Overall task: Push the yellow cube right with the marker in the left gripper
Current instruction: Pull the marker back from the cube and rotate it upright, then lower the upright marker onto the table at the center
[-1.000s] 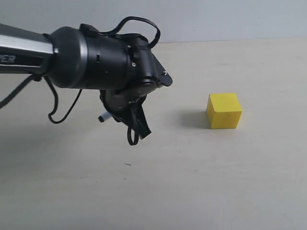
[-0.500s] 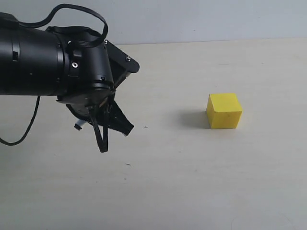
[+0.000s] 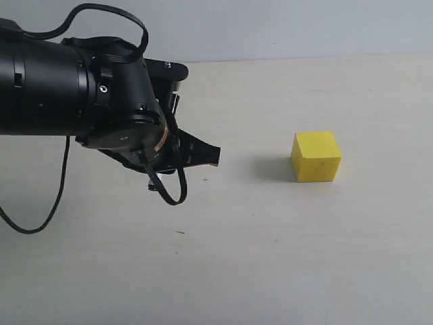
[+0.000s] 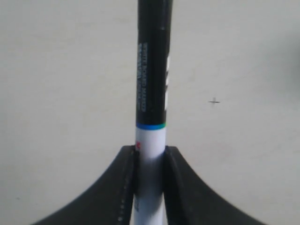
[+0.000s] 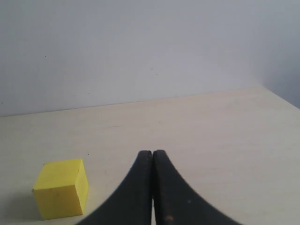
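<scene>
Well left of the yellow cube (image 3: pixel 316 157), your left gripper (image 4: pixel 150 153) clamps the stiff marker (image 4: pixel 152 70) by its white barrel; the cube looks light, so push low; the right gripper's (image 5: pixel 152 157) jaws are together.

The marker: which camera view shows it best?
The left wrist view: the marker is large there, white barrel clamped in the left gripper, black cap pointing away. In the exterior view the arm hides nearly all of it. The right wrist view shows the yellow cube but no marker.
</scene>
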### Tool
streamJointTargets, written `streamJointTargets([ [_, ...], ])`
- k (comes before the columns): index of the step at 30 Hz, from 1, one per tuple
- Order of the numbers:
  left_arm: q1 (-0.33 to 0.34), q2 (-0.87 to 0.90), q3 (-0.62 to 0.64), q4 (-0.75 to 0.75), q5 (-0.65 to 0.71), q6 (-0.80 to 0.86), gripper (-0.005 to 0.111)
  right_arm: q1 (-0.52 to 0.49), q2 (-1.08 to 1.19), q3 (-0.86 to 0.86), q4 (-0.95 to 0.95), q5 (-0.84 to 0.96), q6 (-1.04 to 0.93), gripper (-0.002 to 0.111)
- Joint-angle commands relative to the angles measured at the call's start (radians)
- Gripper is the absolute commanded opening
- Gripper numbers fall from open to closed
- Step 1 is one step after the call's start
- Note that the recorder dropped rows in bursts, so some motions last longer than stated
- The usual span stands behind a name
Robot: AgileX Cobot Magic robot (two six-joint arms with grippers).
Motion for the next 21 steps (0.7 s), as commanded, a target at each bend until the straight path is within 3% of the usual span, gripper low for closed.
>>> streamJointTargets([
  [1,0.0,-0.01,0.005,-0.079,-0.06,-0.028,0.0,-0.008,-0.006,0.004,0.0,-0.005,-0.001,0.0],
  [5,0.0,-0.007,-0.008,-0.09,-0.072,-0.035,0.0,-0.008,-0.006,0.004,0.0,-0.005,-0.001,0.0],
  [12,0.0,0.058,-0.152,-0.216,0.045,0.048,0.0,-0.008,-0.006,0.004,0.0,-0.005,-0.003,0.0],
  [18,0.064,0.179,-0.302,-0.448,0.129,0.245,0.0,-0.008,-0.006,0.004,0.0,-0.005,-0.003,0.0],
  [21,0.09,0.223,-0.311,-0.449,0.162,0.262,0.0,-0.008,-0.006,0.004,0.0,-0.005,-0.003,0.0],
])
